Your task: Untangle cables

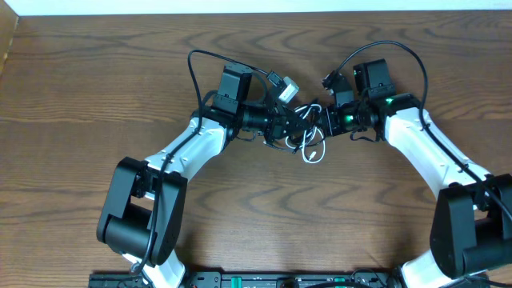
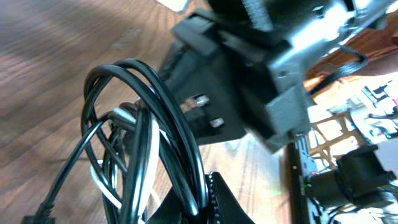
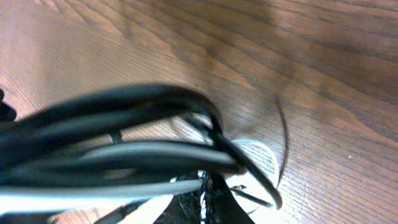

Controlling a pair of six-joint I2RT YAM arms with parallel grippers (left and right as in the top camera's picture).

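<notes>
Left wrist view: the cables (image 2: 171, 115), black loops and white strands, bunch close to the lens, clamped in the left jaws. Just beyond, the right jaws pinch the same bundle from the opposite side. Overhead, the tangle lies between both arms at the middle of the desk (image 1: 80, 80).

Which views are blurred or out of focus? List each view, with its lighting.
Overhead: sharp and evenly lit, with the thin black and white cables clear on the brown wooden table and only soft shadows. Left wrist: the cable loops are fairly crisp, the black robot housing behind them is smeared, and the far background is soft. Right wrist: the cables are too close and badly blurred, but the wood grain beyond is sharp.
</notes>
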